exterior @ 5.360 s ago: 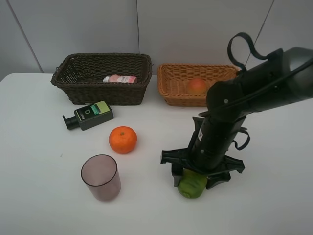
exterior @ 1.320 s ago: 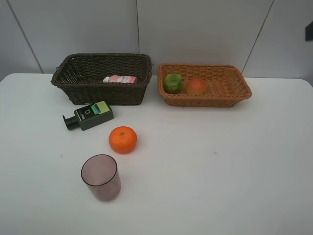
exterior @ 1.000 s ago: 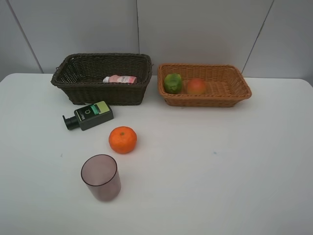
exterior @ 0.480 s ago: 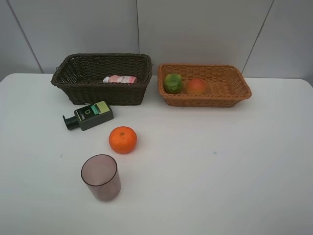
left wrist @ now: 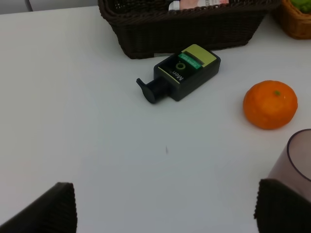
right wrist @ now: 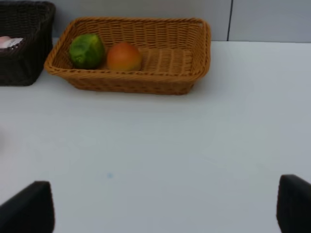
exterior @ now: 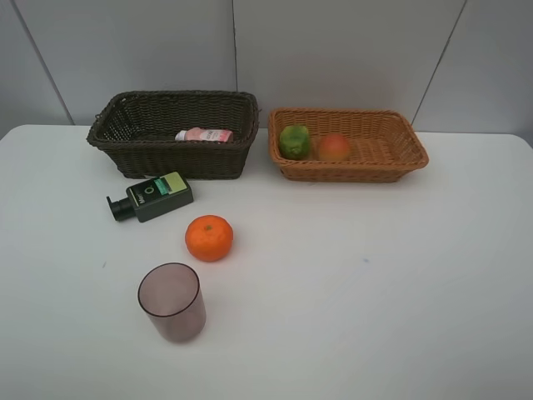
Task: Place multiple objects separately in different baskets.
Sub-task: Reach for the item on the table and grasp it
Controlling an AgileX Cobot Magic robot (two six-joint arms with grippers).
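Note:
The dark brown basket (exterior: 125, 146) at the back left holds the small pink bottle (exterior: 204, 134). Inside the light tan basket (exterior: 391, 158) to its right lie the green mottled fruit (exterior: 294, 141) and the red-yellow fruit (exterior: 334, 147). On the table in front lie the dark green pump bottle (exterior: 151, 197) on its side, the orange (exterior: 209, 237) and the upright mauve cup (exterior: 171, 302). Neither arm shows in the high view. My left gripper (left wrist: 165, 206) is open over bare table near the pump bottle (left wrist: 178, 73). My right gripper (right wrist: 165, 206) is open, facing the tan basket (right wrist: 189, 77).
The white table (exterior: 375, 275) meets a grey panelled wall behind the baskets. In the left wrist view the orange (left wrist: 270, 104) and the cup's rim (left wrist: 296, 155) sit beside one fingertip.
The right arm, over the green fruit several seconds ago, has left the high view; that fruit now lies in the tan basket. Nothing has moved in the last second.

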